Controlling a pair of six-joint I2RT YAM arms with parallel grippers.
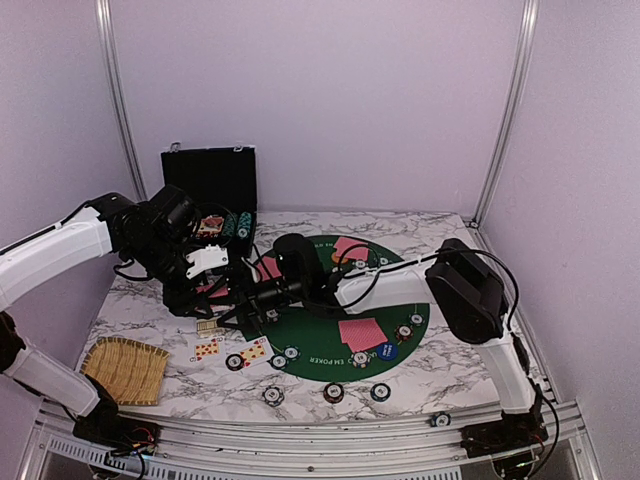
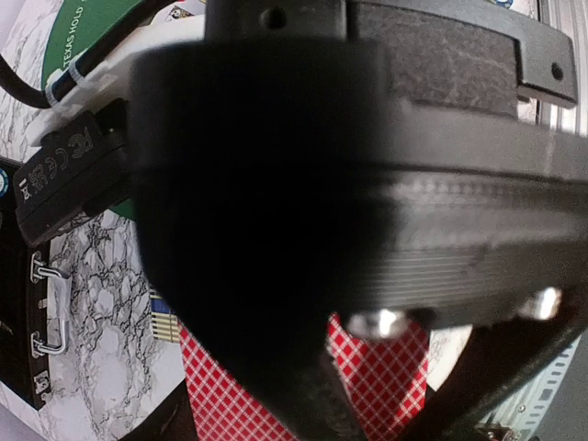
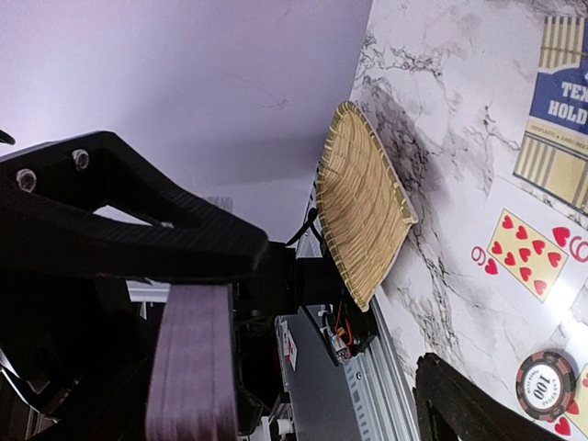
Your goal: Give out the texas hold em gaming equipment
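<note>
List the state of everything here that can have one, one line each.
Chip case, open, lid upright.
Straw mat, lying flat on the table.
Hearts card, face up.
Card on the felt, face down.
Front chips, lying flat, not stacked.
Right gripper, open, empty.
Left gripper, view blocked, cannot tell.

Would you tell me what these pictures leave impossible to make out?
1. Left gripper: top view, the right arm crowds it; left wrist view, a dark blurred body fills the frame.
2. Red card: left wrist view, that body covers it and the bottom edge cuts it; held or lying, unclear.
3. Case contents: top view, the left arm covers part.
4. Blue box: right wrist view, right edge cuts its lettering.
</note>
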